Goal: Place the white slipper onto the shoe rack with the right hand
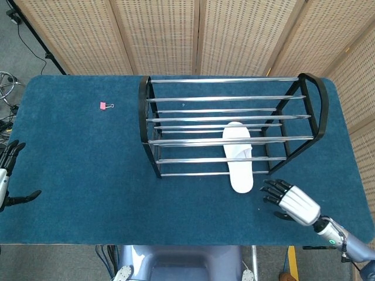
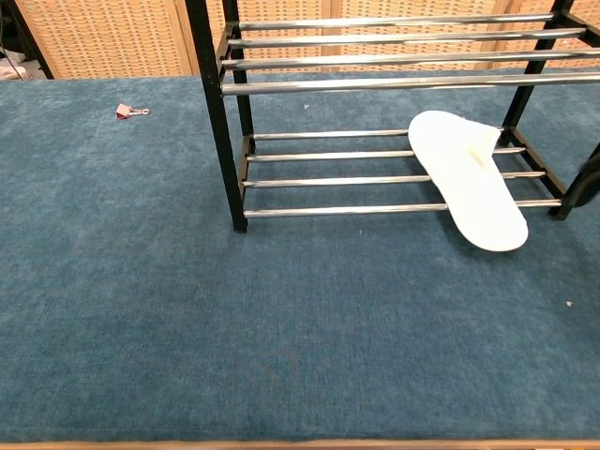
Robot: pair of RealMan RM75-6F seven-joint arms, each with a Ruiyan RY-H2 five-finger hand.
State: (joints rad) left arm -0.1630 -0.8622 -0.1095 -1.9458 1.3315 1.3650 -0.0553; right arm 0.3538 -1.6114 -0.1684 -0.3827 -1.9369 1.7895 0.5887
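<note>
The white slipper lies across the bottom rails of the black and chrome shoe rack, toe inside and heel sticking out over the front rail. In the chest view the slipper rests on the lower bars of the rack, its heel hanging past them above the carpet. My right hand hovers over the table to the right of the heel, apart from it, fingers spread and holding nothing. My left hand is at the far left table edge, fingers apart and empty.
A small pink binder clip lies on the blue carpeted table at the back left, also seen in the chest view as the clip. Wicker screens stand behind the table.
</note>
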